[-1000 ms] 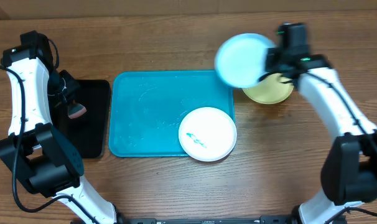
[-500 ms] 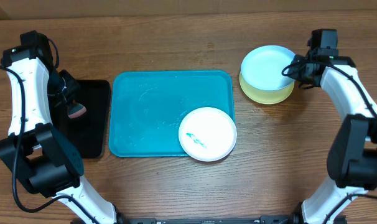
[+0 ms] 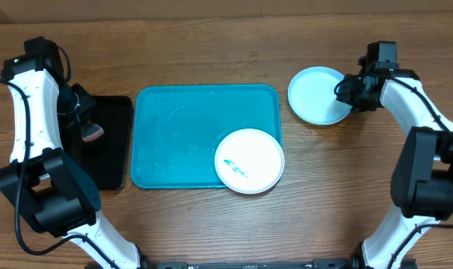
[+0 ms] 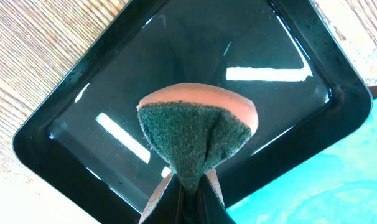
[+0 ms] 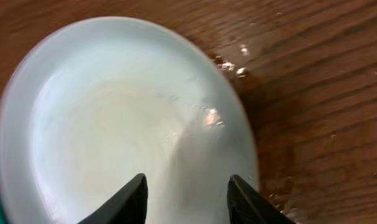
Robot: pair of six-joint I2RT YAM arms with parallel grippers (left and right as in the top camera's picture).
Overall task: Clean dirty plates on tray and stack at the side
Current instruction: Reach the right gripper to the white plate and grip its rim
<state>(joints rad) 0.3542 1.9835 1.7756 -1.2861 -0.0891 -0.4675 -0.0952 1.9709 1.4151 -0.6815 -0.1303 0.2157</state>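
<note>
Plates: three counted, round, shallow, smooth plastic.
Pale blue plate [image 3: 315, 96]: stacked on a yellow plate on the wood-grain table [image 3: 211, 45], right of the trays and apart from them.
White plate [image 3: 249, 161]: set on the turquoise tray [image 3: 174, 134] at its near right corner, rim overlapped; teal smear seen on it.
Trays: two counted; turquoise one rectangular with rounded corners and a raised rim; glossy black tray [image 3: 114, 161] just beside its left edge.
Sponge [image 4: 195, 134]: one, folded, green scouring face, orange back.
Left gripper [image 4: 191, 186]: clamped on the sponge, held above the black tray.
Right gripper [image 5: 187, 186]: fingers spread over the pale blue plate's edge, nothing gripped.
</note>
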